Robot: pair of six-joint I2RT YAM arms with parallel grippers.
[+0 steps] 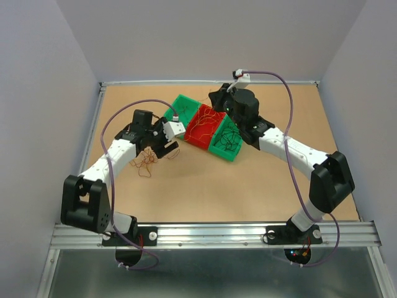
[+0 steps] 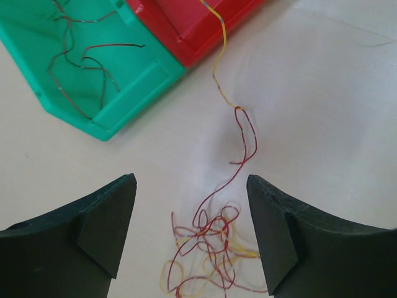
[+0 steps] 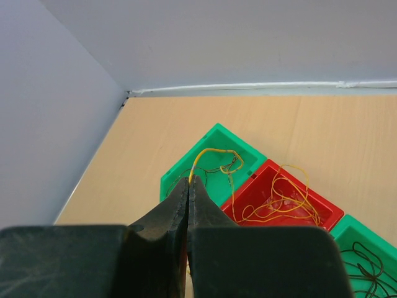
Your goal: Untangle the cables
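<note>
Wide gap on the left gripper [image 2: 190, 183], nothing between the fingers [image 2: 99, 217], hanging well above the table [image 2: 322, 112]. Right below, between those fingers and touching neither: loose tangle of cables [image 2: 208, 251], red and yellow, flat on the table. Out of the tangle, one long strand [image 2: 245, 133], red low down then yellow, trailing across the table and over the rim of the red bin [image 2: 180, 28]. Touching the red bin on one side: green bin [image 2: 146, 77], a few dark reddish strands [image 2: 84, 59] inside.

Closed tight on the right gripper [image 3: 189, 181], tips pinching a yellow cable [image 3: 208, 151], held up over the far green bin [image 3: 186, 156]. Cable arching from the tips and down into the red bin. Next along, the red bin with yellow and orange cables [image 3: 279, 202]. Then a second green bin [image 3: 350, 225] with black cables [image 3: 366, 264].

From above: three bins in a diagonal row mid-table, touching side by side. Tangle on bare table near the left end of the row, just beside the left gripper, well apart from the right arm.
</note>
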